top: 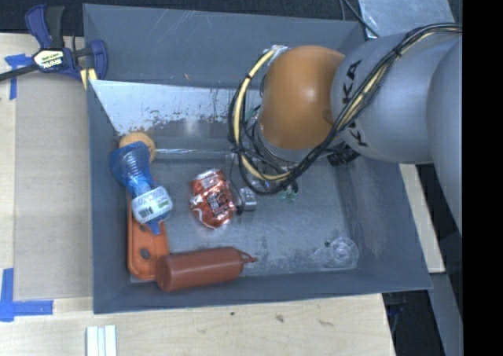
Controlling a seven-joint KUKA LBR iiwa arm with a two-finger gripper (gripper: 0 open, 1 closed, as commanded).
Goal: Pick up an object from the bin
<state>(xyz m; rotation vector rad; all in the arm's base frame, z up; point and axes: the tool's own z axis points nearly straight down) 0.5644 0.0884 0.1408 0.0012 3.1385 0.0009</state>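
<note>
A grey metal bin [204, 40] with sloping walls holds at least 6 loose things on its floor. Near the centre lies a crumpled red and silver wrapper [211, 200]. At 9 o'clock a blue plastic bottle [140, 181] with a white label lies tilted, its lower end over a flat orange piece [145, 252] at 8 o'clock. A brown-red squeeze bottle [200, 268] lies along the 7 o'clock wall, touching the orange piece. A small clear round thing [342, 251] sits at 4 o'clock.
</note>
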